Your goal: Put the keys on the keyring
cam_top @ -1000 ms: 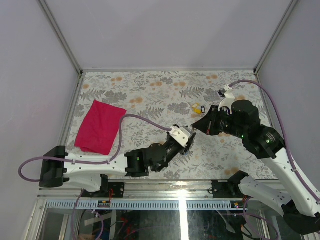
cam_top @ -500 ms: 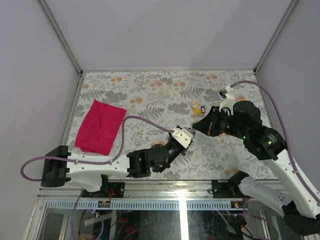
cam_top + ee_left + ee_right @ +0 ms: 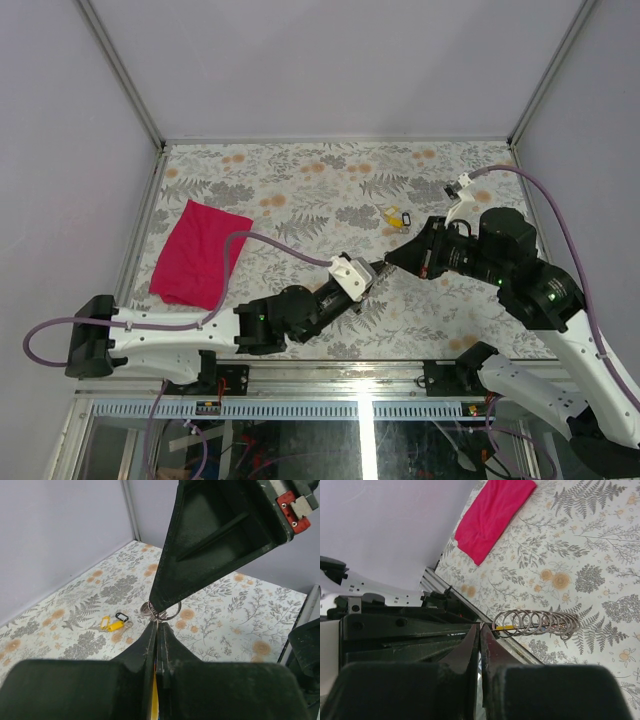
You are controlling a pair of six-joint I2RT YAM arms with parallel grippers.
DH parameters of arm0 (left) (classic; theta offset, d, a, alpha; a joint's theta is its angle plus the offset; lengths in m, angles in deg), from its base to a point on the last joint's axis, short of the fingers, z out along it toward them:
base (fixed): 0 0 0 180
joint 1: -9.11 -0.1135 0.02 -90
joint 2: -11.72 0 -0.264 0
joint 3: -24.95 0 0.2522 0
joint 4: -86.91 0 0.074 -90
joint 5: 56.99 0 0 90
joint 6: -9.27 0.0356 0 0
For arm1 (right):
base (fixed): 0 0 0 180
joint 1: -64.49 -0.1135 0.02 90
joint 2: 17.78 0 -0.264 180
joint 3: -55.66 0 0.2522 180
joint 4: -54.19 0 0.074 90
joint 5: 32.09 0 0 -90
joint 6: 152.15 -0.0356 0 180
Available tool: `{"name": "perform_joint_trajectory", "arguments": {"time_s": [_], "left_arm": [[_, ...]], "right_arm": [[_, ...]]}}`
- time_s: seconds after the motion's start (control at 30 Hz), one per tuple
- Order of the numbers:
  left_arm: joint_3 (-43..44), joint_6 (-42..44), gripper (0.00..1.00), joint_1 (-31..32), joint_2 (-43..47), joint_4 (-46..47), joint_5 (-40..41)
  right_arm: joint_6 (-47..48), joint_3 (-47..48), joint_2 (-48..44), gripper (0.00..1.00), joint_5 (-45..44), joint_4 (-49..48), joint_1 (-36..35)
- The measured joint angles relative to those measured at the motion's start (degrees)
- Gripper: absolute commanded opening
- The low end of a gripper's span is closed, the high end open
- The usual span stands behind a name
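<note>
L gripper (image 3: 156,635), near centre: jaws together on what looks like a yellow-capped key (image 3: 154,702), its tip at the keyring (image 3: 537,622). R gripper (image 3: 480,630) is clamped on that ring. Farther back, loose keys (image 3: 398,215) lie on the table (image 3: 300,190). Threading looks barely begun, w/ those left to do.

No legible text, label or number anywhere.

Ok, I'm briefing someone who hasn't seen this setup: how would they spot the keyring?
Over the floral table, find where the left gripper and right gripper meet tip to tip, near the front middle. The keyring is pinched at the right one's tip, raised off the table. It is a bare grey wire coil, unlike the small keys with coloured caps lying on the table beyond.
</note>
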Motion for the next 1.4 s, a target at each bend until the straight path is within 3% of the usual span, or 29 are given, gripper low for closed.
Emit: {"name": "perform_joint_trajectory", "arguments": {"time_s": [0.4,0.77,1.07,1.23,1.4], "left_arm": [[-1.9,1.1,0.00,0.0,5.4,-4.1,-7.9],[-2.8,1.0,0.00,0.0,11.8,-10.7,-15.8],[0.1,-0.6,0.00,-0.9,17.8,-24.7,-25.6],[6.0,-4.1,0.00,-8.4,16.9,-34.5,-32.7],[10.5,-10.3,0.00,-11.6,14.8,-40.6,-33.3]], "right_arm": [[0.9,0.0,-1.7,0.32,4.8,-3.0,-0.2],[3.9,0.4,-4.8,0.49,11.6,-8.0,-0.2],[16.7,-3.7,-15.6,0.51,5.1,-14.0,-0.2],[19.9,-9.9,-19.9,0.51,0.2,-19.6,-0.2],[21.8,-11.6,-19.2,0.52,-3.1,-20.1,-0.2]]}}
